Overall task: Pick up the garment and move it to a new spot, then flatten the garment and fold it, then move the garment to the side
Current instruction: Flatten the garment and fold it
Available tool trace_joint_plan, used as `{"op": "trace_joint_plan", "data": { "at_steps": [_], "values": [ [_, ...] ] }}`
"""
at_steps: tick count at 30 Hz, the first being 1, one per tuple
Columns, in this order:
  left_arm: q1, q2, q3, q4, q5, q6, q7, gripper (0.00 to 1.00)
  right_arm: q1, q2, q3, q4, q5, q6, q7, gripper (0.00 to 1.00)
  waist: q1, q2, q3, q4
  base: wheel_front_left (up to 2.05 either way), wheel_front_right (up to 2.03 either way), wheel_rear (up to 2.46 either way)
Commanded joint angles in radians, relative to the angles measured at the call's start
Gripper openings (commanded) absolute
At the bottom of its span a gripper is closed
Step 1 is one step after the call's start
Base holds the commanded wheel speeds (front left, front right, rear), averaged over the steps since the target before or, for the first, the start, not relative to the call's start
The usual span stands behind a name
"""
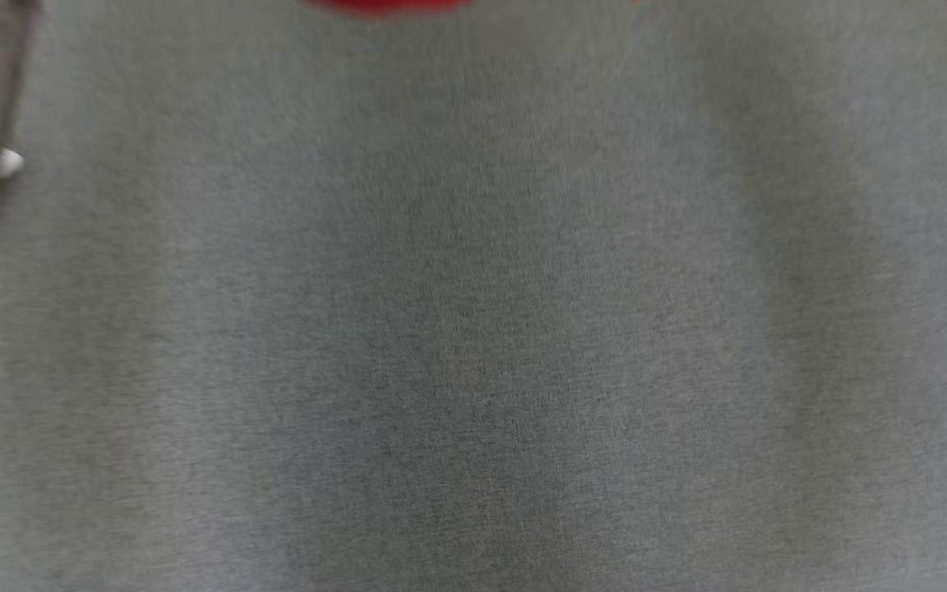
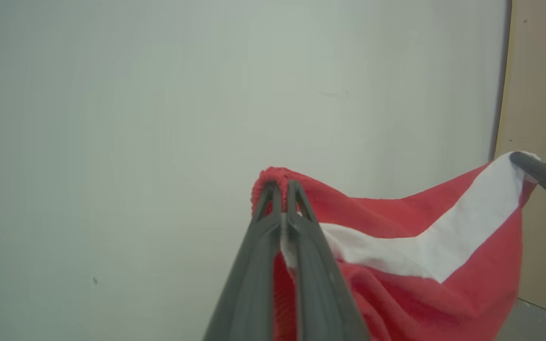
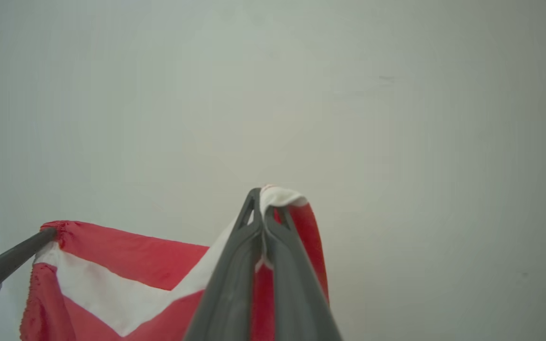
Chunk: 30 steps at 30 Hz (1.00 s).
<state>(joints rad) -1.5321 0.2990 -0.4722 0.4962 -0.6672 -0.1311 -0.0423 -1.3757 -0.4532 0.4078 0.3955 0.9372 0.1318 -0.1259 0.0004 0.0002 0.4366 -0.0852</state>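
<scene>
Garment hangs stretched between left gripper and right gripper, each pinched tight on its edge: transfer step; next, lower and spread it on the worktop.

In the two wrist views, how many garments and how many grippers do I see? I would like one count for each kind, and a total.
Garments: 1, the red and white garment
Grippers: 2, the left gripper and the right gripper, both with jaws shut on the garment
Total: 3
</scene>
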Motion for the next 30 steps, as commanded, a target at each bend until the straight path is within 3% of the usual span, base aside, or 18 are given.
{"op": "trace_joint_plan", "data": {
  "at_steps": [1, 8, 17, 24, 30],
  "values": [
    [-0.056, 0.0, -0.002, 0.025, 0.001, 0.002, 0.003, 0.0, -0.056, -0.002, 0.001, 0.028, 0.004, -0.002, 0.008, 0.0, -0.0004, -0.0002, 0.182, -0.042, 0.0, 0.0, 0.0],
    [-0.312, -0.025, -0.02, 0.185, -0.019, 0.002, -0.004, 0.0, -0.324, 0.013, 0.027, 0.209, -0.004, -0.002, -0.012, 0.0, -0.0004, -0.0002, 0.241, -0.059, 0.0, 0.0, 0.0],
    [-0.409, -0.033, -0.079, 0.308, -0.054, 0.002, -0.049, 0.0, -0.413, 0.031, 0.099, 0.297, 0.038, -0.002, -0.053, 0.0, -0.0004, -0.0002, 0.278, -0.071, 0.0, 0.0, 0.0],
    [-0.313, 0.01, -0.142, 0.315, -0.116, 0.002, -0.128, 0.0, -0.336, 0.0, 0.191, 0.278, 0.087, -0.002, -0.084, 0.0, -0.0004, -0.0002, 0.295, -0.065, 0.0, 0.0, 0.0],
    [-0.034, 0.088, -0.176, 0.209, -0.174, 0.002, -0.206, 0.0, -0.096, -0.063, 0.279, 0.156, 0.152, -0.002, -0.128, 0.0, -0.0004, -0.0002, 0.216, -0.057, 0.0, 0.0, 0.0]
  ]
}}
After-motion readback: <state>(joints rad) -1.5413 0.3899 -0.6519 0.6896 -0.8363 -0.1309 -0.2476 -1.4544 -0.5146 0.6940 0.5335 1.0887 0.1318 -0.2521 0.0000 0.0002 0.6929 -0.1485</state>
